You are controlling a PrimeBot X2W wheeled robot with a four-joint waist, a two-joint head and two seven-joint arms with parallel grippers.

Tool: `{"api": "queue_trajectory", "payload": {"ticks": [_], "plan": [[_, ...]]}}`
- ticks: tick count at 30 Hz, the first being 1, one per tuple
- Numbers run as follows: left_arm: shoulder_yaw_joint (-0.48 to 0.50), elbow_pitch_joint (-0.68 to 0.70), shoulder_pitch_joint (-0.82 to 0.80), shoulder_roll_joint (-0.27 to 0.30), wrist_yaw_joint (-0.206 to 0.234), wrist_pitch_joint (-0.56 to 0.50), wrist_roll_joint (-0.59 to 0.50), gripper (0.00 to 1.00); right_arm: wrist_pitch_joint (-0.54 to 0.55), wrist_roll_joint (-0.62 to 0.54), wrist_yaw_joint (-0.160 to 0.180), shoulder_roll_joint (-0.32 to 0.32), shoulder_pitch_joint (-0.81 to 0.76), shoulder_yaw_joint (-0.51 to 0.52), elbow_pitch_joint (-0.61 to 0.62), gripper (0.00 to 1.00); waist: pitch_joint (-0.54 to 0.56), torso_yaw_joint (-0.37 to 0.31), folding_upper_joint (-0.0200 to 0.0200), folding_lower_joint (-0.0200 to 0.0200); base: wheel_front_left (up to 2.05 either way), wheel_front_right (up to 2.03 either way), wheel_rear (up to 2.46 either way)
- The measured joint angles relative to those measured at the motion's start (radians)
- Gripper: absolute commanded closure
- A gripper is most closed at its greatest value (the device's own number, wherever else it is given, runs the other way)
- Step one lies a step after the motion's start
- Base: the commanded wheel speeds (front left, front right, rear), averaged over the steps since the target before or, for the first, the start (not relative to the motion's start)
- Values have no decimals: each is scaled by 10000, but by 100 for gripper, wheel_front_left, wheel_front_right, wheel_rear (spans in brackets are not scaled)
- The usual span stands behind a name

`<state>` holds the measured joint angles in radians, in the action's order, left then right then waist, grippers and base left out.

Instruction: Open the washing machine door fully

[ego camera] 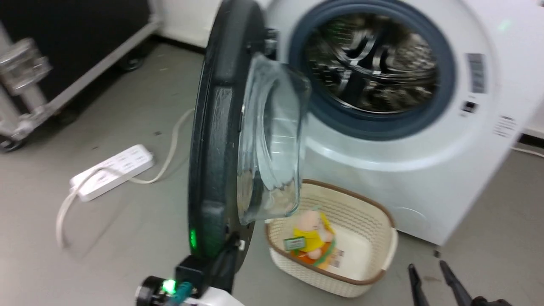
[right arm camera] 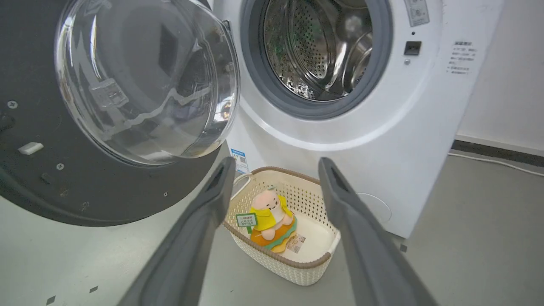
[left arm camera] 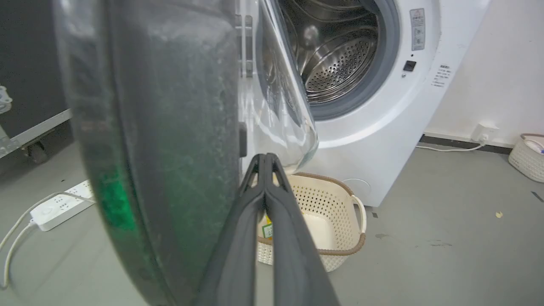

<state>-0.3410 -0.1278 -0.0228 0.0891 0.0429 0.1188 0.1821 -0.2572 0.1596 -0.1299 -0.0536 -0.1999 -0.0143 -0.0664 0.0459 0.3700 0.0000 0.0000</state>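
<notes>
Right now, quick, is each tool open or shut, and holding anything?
Left tool: shut, holding nothing, beside the washing machine door.
Right tool: open, empty.

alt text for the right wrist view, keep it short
The washing machine door stands swung open at left, its glass bowl facing the camera, beside the washing machine's steel drum. Below, a cream basket holds a plush toy, between the right gripper's open fingers.

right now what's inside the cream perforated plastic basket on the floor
A pink plush toy in yellow and orange with a green tag lies in the cream perforated basket. Whatever is under the toy is hidden.
</notes>
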Motion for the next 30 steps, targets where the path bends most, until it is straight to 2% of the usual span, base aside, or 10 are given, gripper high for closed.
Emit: {"api": "queue_trajectory", "payload": {"ticks": [5,9,14,20,24,30], "plan": [[569,58,-10,270,201,54,251,100,0,-4,0,2,5,-217,-105,0,-100,759,0,0,0,0,0],[1237,82,-192,577,316,59,610,100,0,-192,0,4,38,-274,-117,0,-466,981,0,0,0,0,0],[2079,-88,-811,1195,372,63,1011,100,15,-539,0,2,165,-293,-96,0,-1188,971,0,0,0,0,0],[3022,-660,-1775,1864,242,54,1618,100,270,-830,0,-84,552,-276,157,0,-2139,771,0,1,0,0,0],[3710,-1440,-2632,2347,-4,36,2219,100,454,-901,0,-240,662,-184,431,0,-2719,591,0,2,0,0,0],[4452,-3081,-3958,3310,-203,134,2571,100,719,-903,0,-495,701,-61,786,0,-3392,344,0,2,0,0,0]]}}
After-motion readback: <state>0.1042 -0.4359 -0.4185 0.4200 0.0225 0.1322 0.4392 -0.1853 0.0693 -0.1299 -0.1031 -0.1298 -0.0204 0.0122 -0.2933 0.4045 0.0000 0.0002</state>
